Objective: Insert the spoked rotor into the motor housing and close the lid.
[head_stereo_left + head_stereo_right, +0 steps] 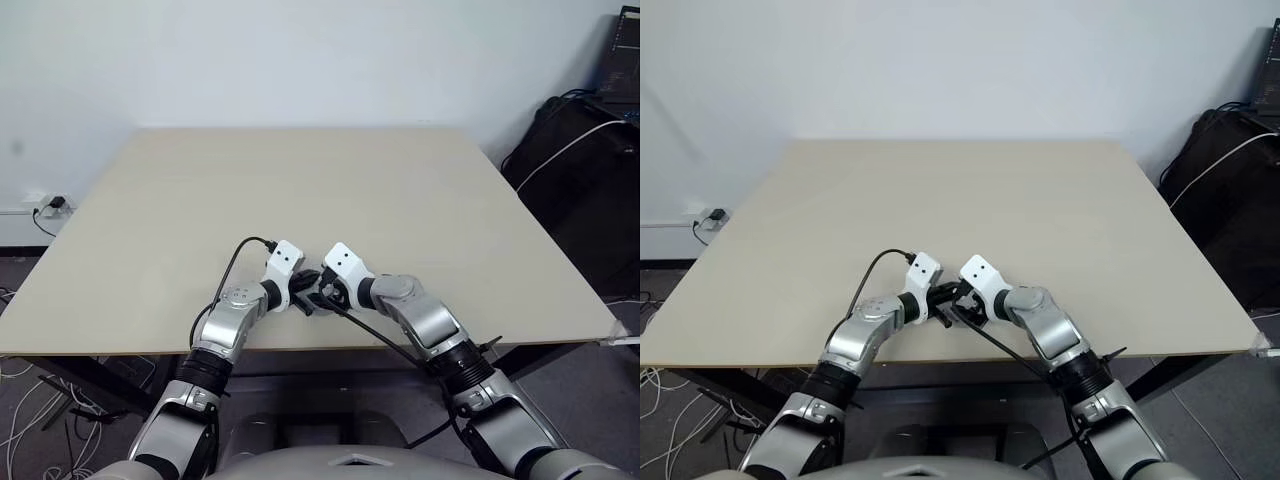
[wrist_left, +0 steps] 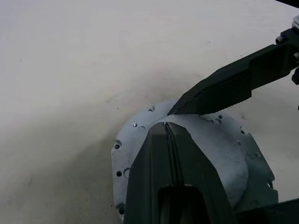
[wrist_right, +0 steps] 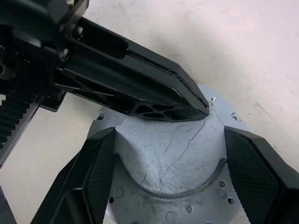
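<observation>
The lid [image 3: 173,163] is a round silver metal piece with a smooth raised middle and a flat rim with small holes. It lies on the table near the front edge. My right gripper [image 3: 169,140] straddles the raised middle, with a ribbed pad [image 3: 100,172] against each side. My left gripper [image 2: 166,126] is shut, and its joined tips rest on top of the lid [image 2: 224,154]. From the head, both grippers [image 1: 312,288] meet tip to tip over it. The spoked rotor and the motor housing are hidden.
The beige table [image 1: 350,180] stretches far beyond the grippers, and its front edge runs just behind them. A wall socket with a plug [image 1: 50,207] sits low at the left. Black bags and cables [image 1: 580,190] stand off the table's right side.
</observation>
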Controlling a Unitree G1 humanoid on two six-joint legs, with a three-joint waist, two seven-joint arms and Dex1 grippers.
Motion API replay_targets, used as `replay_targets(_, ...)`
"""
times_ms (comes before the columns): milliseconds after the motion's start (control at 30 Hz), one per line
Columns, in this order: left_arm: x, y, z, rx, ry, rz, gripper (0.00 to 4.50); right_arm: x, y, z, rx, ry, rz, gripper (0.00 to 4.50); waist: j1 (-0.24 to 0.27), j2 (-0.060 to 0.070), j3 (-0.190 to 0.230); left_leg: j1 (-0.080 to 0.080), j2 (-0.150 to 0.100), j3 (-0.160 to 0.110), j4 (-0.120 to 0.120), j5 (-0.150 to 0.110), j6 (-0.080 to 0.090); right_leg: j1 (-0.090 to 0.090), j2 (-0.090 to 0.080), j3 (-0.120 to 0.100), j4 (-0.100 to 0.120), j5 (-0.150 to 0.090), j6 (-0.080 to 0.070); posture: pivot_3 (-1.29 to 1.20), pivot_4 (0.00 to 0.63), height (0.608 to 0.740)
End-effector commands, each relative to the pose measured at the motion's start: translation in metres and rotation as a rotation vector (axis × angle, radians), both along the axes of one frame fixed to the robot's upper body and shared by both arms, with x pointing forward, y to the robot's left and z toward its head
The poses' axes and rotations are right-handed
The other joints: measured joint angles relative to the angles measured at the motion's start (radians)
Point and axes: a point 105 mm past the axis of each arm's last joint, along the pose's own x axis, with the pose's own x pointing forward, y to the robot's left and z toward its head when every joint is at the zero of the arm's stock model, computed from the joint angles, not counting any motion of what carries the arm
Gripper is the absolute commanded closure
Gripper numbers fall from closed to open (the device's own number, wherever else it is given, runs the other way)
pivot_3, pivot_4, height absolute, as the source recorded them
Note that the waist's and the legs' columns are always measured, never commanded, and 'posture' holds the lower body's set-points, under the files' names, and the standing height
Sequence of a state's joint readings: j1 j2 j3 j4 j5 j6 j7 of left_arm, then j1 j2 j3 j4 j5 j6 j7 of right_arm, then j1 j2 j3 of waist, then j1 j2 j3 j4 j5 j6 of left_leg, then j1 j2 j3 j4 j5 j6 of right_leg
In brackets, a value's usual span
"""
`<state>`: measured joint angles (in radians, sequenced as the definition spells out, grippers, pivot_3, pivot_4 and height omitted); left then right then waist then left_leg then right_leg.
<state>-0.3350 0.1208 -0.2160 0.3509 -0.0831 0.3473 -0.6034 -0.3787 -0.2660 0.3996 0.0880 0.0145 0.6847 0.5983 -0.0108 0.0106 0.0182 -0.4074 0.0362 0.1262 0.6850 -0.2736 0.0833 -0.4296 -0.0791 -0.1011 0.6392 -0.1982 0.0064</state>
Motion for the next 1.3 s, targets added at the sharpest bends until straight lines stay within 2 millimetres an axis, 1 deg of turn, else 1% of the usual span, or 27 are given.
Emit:
replay_targets(33,-0.007,0.003,-0.017,0.058,0.074,0.003,4.50,-0.002,-0.012,-0.010,-0.053,0.022,-0.030,1.31,0.000,0.000,0.000,0.000,0.000,0.000,0.000,0.000,0.000,0.000,0.000,0.000,0.000,0.000,0.000,0.00,0.000,0.740)
replay_targets(100,-0.008,0.002,-0.018,0.056,0.079,0.001,4.50,-0.003,-0.013,-0.008,-0.037,0.021,-0.032,1.31,0.001,0.000,0.000,0.000,0.000,0.000,0.000,0.000,0.000,0.000,0.000,0.000,0.000,0.000,0.000,0.00,0.000,0.740)
replay_targets(167,-0.009,0.001,-0.018,0.056,0.081,-0.002,4.50,-0.003,-0.016,-0.006,-0.023,0.022,-0.044,0.57,0.002,0.000,0.000,0.000,0.000,0.000,0.000,0.000,0.000,0.000,0.000,0.000,0.000,0.000,0.000,0.00,0.000,0.740)
replay_targets(200,-0.009,0.001,-0.018,0.055,0.081,-0.003,4.50,-0.003,-0.019,-0.005,-0.019,0.023,-0.049,0.34,0.001,0.000,0.000,0.000,0.000,0.000,0.000,0.000,0.000,0.000,0.000,0.000,-0.001,0.000,0.000,0.00,0.000,0.740)
replay_targets(233,-0.009,0.000,-0.018,0.055,0.081,-0.004,4.50,-0.004,-0.022,-0.004,-0.020,0.023,-0.052,0.02,0.001,0.000,-0.001,0.000,0.000,-0.001,-0.001,0.000,0.000,0.000,0.000,0.000,-0.002,0.000,0.000,0.00,0.000,0.740)
replay_targets(300,-0.009,0.000,-0.018,0.053,0.080,-0.005,4.50,-0.005,-0.026,-0.004,-0.024,0.023,-0.055,0.02,0.001,0.000,-0.001,0.000,0.000,0.000,-0.001,0.000,0.001,0.001,0.000,0.000,-0.002,0.000,0.000,0.00,0.000,0.740)
replay_targets(400,-0.009,-0.001,-0.017,0.042,0.077,-0.005,4.50,-0.009,-0.044,-0.006,-0.045,0.032,-0.078,0.02,0.003,0.000,-0.001,0.000,0.000,-0.001,-0.001,0.000,0.001,0.001,0.000,0.000,-0.003,0.000,0.000,0.00,0.000,0.740)
replay_targets(467,-0.009,-0.002,-0.017,0.040,0.078,-0.008,4.50,-0.011,-0.052,-0.002,-0.032,0.016,-0.085,0.02,0.004,0.000,-0.001,0.000,0.000,-0.001,-0.001,-0.001,0.001,0.001,-0.001,-0.001,-0.004,0.000,0.000,0.00,0.000,0.740)
replay_targets(567,-0.010,-0.003,-0.014,0.020,0.069,-0.008,4.50,-0.017,-0.056,0.017,0.066,-0.007,-0.080,0.02,0.004,-0.001,0.000,0.000,0.000,-0.002,-0.001,-0.001,0.001,0.002,-0.001,-0.001,-0.005,0.000,0.001,0.00,0.000,0.740)
replay_targets(633,-0.010,-0.003,-0.013,0.013,0.064,-0.010,4.50,-0.020,-0.058,0.024,0.095,-0.020,-0.077,0.02,0.002,-0.001,0.000,-0.001,0.000,-0.002,-0.002,-0.001,0.001,0.001,0.000,-0.001,-0.006,0.000,0.001,0.00,0.000,0.740)
replay_targets(733,-0.008,-0.003,-0.010,0.011,0.040,-0.004,4.50,-0.022,-0.060,0.043,0.175,-0.075,-0.082,0.02,0.002,0.000,0.001,-0.003,0.000,-0.003,-0.002,-0.001,0.001,0.000,0.000,-0.002,-0.007,0.000,0.001,0.00,0.000,0.740)
replay_targets(833,-0.007,-0.003,-0.010,0.008,0.038,0.000,4.50,-0.022,-0.063,0.049,0.217,-0.085,-0.112,0.02,0.003,-0.001,0.001,-0.003,0.000,-0.004,-0.002,-0.001,0.001,0.001,0.000,-0.003,-0.008,0.001,0.001,0.00,0.000,0.740)
replay_targets(933,-0.007,-0.003,-0.009,0.004,0.038,-0.002,4.50,-0.018,-0.069,0.041,0.239,-0.032,-0.221,0.02,0.003,-0.001,0.001,-0.004,0.000,-0.006,-0.002,-0.001,0.001,0.001,0.000,-0.004,-0.010,0.001,0.002,0.00,0.000,0.740)
replay_targets(1033,-0.007,-0.003,-0.008,0.002,0.036,-0.002,4.50,-0.013,-0.069,0.023,0.248,0.092,-0.353,0.02,0.003,-0.001,0.001,-0.005,0.000,-0.007,-0.002,-0.001,0.001,0.001,0.000,-0.005,-0.010,0.001,0.002,0.00,0.000,0.740)
replay_targets(1133,-0.006,-0.003,-0.008,0.001,0.035,-0.002,4.50,-0.011,-0.061,0.012,0.307,0.209,-0.441,0.02,0.002,0.000,0.001,-0.005,0.000,-0.007,-0.002,-0.001,0.001,0.001,0.000,-0.005,-0.010,0.001,0.002,0.00,0.000,0.740)
replay_targets(1300,-0.007,-0.002,-0.007,0.000,0.033,-0.001,4.50,-0.011,-0.043,0.008,0.413,0.337,-0.489,0.02,0.000,0.000,0.001,-0.006,0.000,-0.007,-0.002,-0.001,0.001,0.001,0.000,-0.005,-0.010,0.002,0.002,0.00,0.000,0.740)
